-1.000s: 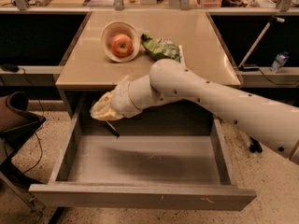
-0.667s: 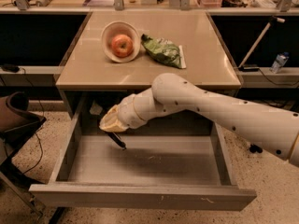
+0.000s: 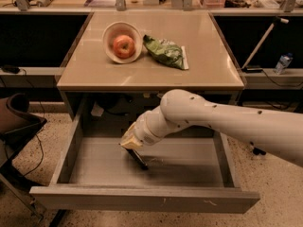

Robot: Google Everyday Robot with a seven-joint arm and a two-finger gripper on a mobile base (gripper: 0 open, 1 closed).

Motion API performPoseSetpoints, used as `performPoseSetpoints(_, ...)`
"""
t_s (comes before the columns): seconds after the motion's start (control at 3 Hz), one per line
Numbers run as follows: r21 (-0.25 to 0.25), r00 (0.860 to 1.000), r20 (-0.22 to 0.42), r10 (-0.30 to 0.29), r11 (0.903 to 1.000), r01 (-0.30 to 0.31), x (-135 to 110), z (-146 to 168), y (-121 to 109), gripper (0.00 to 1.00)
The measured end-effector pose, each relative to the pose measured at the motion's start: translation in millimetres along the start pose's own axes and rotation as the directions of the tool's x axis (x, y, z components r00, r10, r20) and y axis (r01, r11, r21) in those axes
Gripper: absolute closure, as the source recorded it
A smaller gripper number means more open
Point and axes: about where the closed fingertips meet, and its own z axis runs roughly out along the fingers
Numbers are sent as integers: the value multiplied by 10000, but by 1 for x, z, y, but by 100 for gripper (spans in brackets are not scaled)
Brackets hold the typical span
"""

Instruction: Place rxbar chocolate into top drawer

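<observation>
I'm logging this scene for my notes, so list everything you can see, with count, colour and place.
table: one, beige, centre, above the drawer
bowl: one, white, on the table, left side
apple: one, red, in the bowl
bag: one, green, on the table, right of the bowl
drawer: one, grey, pulled open under the table
bar: one, black, inside the drawer, right at the gripper
bottle: one, clear, on a ledge at far right
chair: one, dark, at the left edge
arm: one, white, reaching from the right into the drawer
gripper: one, pale yellow, low inside the drawer, left of middle
</observation>
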Motion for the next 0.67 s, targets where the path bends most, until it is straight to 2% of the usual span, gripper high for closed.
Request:
performPoseSetpoints(0.33,-96,9996,-46,281,9996,-282,2,2,5,81)
performPoseSetpoints(0.67,-96,9996,-46,281,9996,-282,2,2,5,58)
